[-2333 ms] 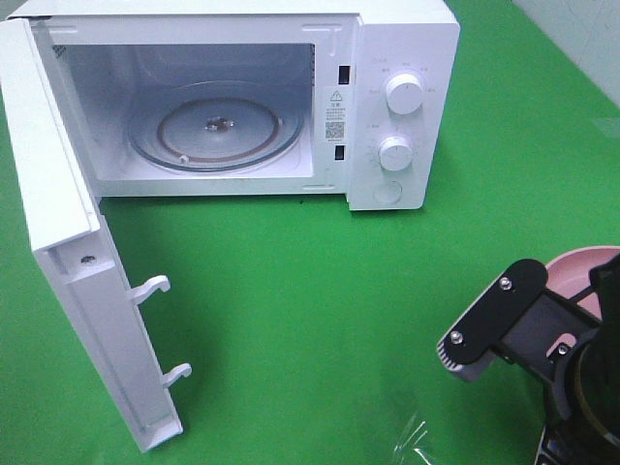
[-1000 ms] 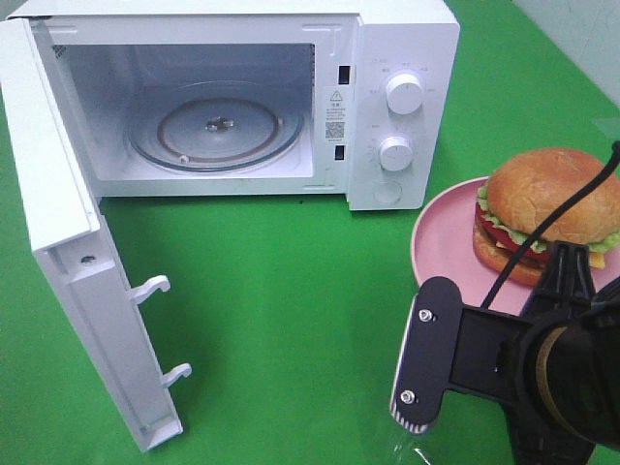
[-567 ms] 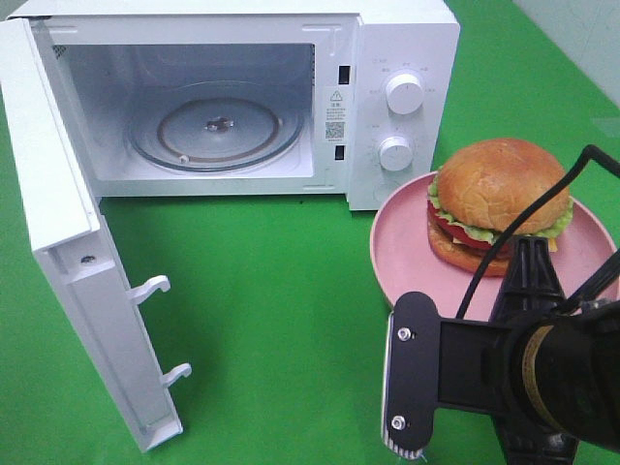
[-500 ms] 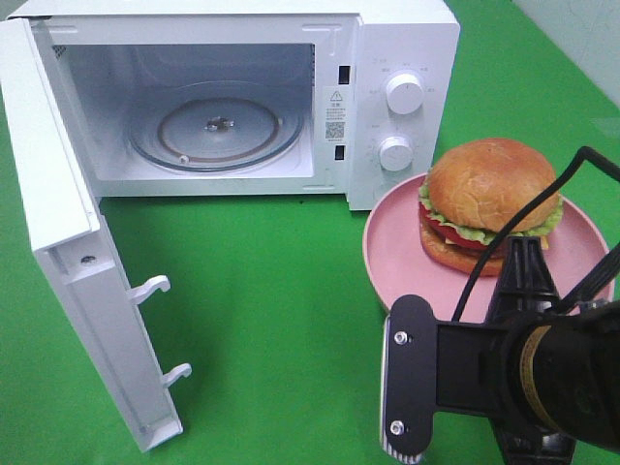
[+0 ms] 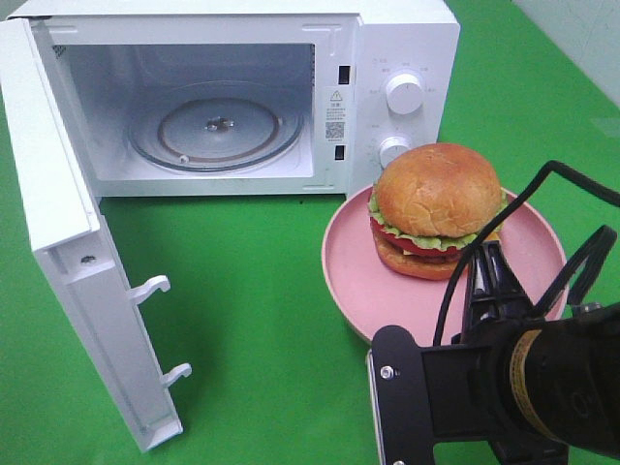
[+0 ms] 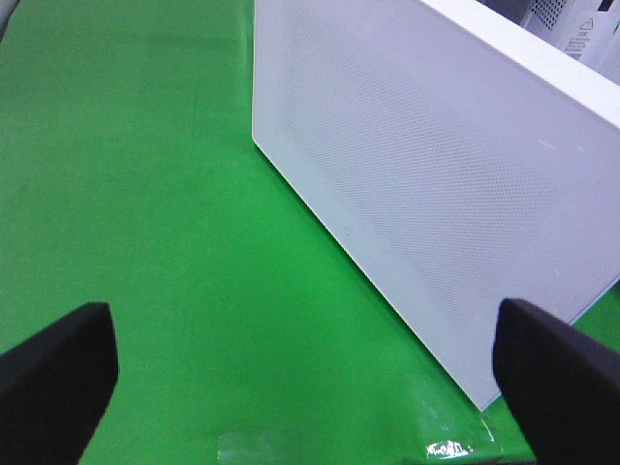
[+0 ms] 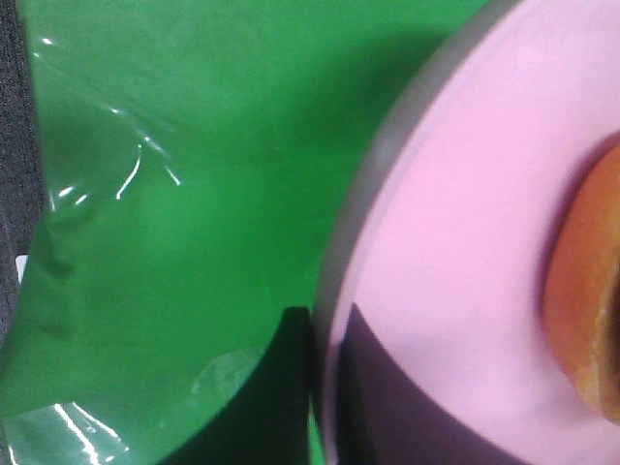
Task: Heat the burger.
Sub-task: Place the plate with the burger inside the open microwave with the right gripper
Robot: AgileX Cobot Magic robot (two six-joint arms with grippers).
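The right gripper (image 5: 486, 266) is clamping the near rim of the pink plate (image 5: 354, 276) so the burger (image 5: 438, 208) is riding level, just in front of the microwave knobs (image 5: 404, 92). The left gripper (image 6: 310, 387) is hanging wide open, empty, beside the microwave door (image 6: 436, 194).

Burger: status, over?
Left gripper open, beside the microwave door. Right gripper clamped on pink plate rim. Burger on plate, outside the open microwave. Nothing blocking the cavity.

The burger (image 5: 441, 194) has a glossy bun, the pink plate (image 5: 356, 283) looks smooth, the microwave (image 5: 407, 39) white plastic.
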